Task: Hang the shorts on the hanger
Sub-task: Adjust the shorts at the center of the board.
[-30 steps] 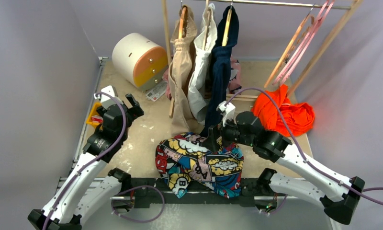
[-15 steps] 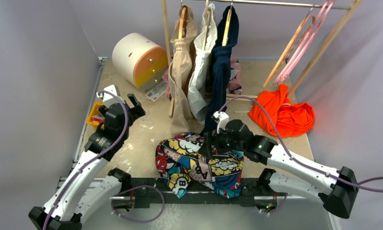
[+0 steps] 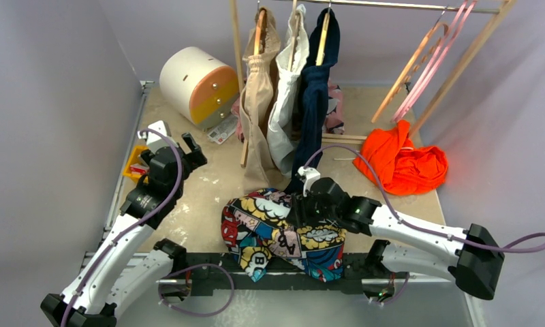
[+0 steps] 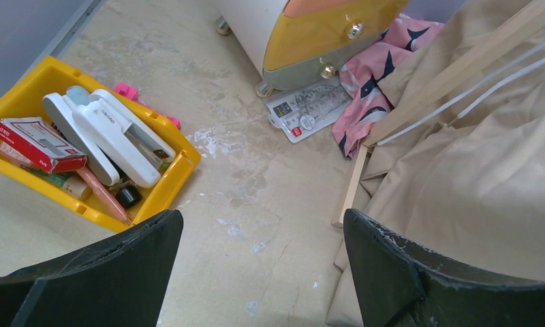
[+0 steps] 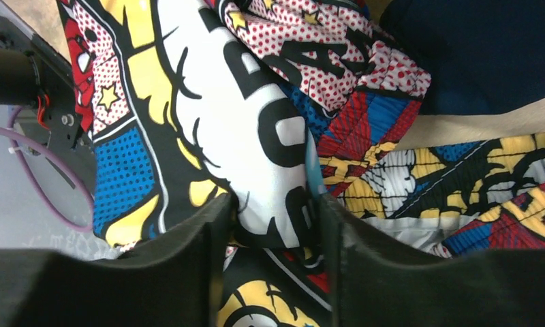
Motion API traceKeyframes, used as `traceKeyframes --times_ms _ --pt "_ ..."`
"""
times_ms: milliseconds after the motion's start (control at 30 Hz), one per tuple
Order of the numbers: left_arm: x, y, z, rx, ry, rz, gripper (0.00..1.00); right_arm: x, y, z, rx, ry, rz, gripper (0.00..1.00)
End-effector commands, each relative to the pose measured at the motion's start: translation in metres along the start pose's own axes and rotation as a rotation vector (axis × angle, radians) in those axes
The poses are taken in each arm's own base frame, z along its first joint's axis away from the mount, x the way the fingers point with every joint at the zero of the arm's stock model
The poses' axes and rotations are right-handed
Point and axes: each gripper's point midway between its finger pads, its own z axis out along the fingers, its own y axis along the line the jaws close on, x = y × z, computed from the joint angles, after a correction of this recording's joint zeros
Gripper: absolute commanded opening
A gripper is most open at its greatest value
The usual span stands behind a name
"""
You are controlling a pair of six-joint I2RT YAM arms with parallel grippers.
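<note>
**Q:** Where did the shorts lie, and which arm was nearer?

**A:** The shorts (image 3: 276,231) lay heaped at the near edge of the table (image 3: 208,184), long axis left to right. They were directly beneath the right gripper (image 3: 308,204). The left gripper (image 3: 188,151) hung well apart to the left, jaws wide, holding nothing.

**Q:** How did the right gripper stand?

**A:** Its jaws stood partway in, astride a raised fold. Fabric filled the gap and touched both fingers (image 5: 212,225). Whether the pinch was firm could not be told. The right arm reached low and leftward, forearm nearly level.

**Q:** And the hanger?

**A:** The hanger (image 3: 412,68) hung on the rail (image 3: 392,5), far right, well apart from the shorts.
</note>
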Motion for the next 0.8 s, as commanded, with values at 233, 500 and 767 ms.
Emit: traceKeyframes --times_ms 233,500,767 --pt "-0.006 -0.005 0.0 0.027 -0.022 0.008 0.87 -0.038 0.043 -0.028 -0.135 -0.145 -0.024 0.0" --pt "-0.012 -0.002 -0.004 0.025 -0.044 -0.005 0.87 -0.137 0.111 -0.142 -0.363 -0.503 -0.109 0.0" --pt "-0.013 -0.001 -0.006 0.021 -0.051 -0.007 0.86 -0.156 0.112 -0.143 -0.318 -0.54 -0.134 0.0"
